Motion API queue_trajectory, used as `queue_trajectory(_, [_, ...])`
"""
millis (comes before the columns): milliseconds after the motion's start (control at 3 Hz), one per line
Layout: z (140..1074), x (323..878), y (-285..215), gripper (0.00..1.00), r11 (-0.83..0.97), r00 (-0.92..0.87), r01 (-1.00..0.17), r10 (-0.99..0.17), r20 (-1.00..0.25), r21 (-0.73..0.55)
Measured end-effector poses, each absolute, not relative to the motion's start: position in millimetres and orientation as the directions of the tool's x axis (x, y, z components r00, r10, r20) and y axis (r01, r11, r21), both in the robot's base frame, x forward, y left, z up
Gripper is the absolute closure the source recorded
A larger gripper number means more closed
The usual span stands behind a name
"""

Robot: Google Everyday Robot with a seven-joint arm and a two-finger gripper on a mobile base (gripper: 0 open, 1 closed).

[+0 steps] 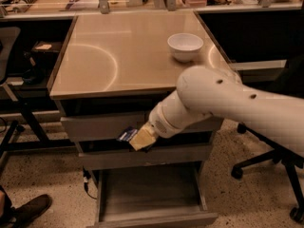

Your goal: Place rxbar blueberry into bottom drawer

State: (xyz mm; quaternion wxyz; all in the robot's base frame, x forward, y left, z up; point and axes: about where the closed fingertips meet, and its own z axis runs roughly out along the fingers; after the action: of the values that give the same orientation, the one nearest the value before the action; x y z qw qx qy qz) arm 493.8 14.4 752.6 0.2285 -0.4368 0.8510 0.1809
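My gripper (137,138) hangs in front of the cabinet's upper drawer fronts, at the end of my white arm that reaches in from the right. It is shut on the rxbar blueberry (127,134), whose dark navy wrapper sticks out to the left of the tan fingers (143,137). The bottom drawer (152,216) is pulled open below, its plain grey inside showing. The bar is held well above that drawer, level with the gap between the two shallower drawers.
A white bowl (185,46) stands on the cabinet's tan top (104,61) at the back right. An office chair base (280,170) is on the floor to the right. A shoe (26,209) shows at lower left. Desks and clutter line the back.
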Motion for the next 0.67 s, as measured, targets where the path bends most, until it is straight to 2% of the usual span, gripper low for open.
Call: queue_trajectory(667, [582.0, 483.6, -19.5, 1.0, 0.654, -0.69, -0.702, -0.529, -0.493, 0.281])
